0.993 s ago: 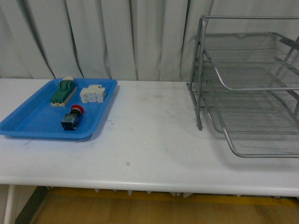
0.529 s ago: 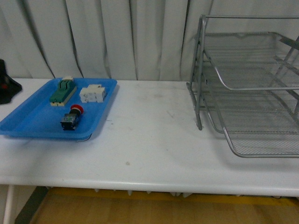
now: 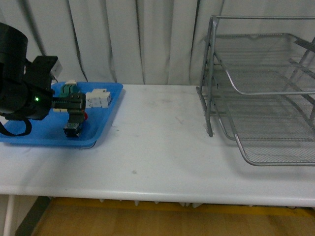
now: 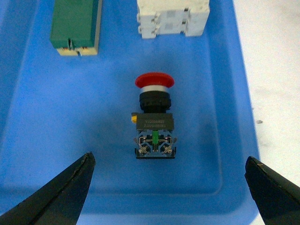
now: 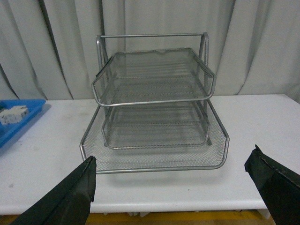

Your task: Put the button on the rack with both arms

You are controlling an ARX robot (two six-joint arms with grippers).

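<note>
1. The left pincer (image 4: 168, 161) hangs over the blue tray with its two black fingers spread wide. It grips nothing, and the button lies on the tray between the two tips in the left wrist view.
2. The right pincer (image 5: 169, 159) is also spread wide and holds nothing. It faces the open front of the rack and is out of the front view.
3. One small push-button switch with a red mushroom cap and a dark blocky body (image 4: 154, 123) lies on its side on the tray floor. Its cap is turned toward the other two parts.
4. One flat blue plastic tray (image 4: 56, 117) holds three things: the button, one green-and-cream switch block (image 4: 75, 23) and one white terminal block (image 4: 172, 18). The two blocks lie side by side, apart from the button.
5. In the front view the bulky black left arm (image 3: 19, 83) shows one small green light and partly covers the tray.
6. One silver wire-mesh letter rack with three tiers and a tubular frame (image 5: 154, 102) stands on the right of the table, well apart from the tray. All three tiers are bare.
7. The white table (image 3: 157, 142) carries both tray and rack, with pale pleated curtains (image 3: 123, 39) behind it and a wood-coloured floor (image 3: 147, 221) below.
</note>
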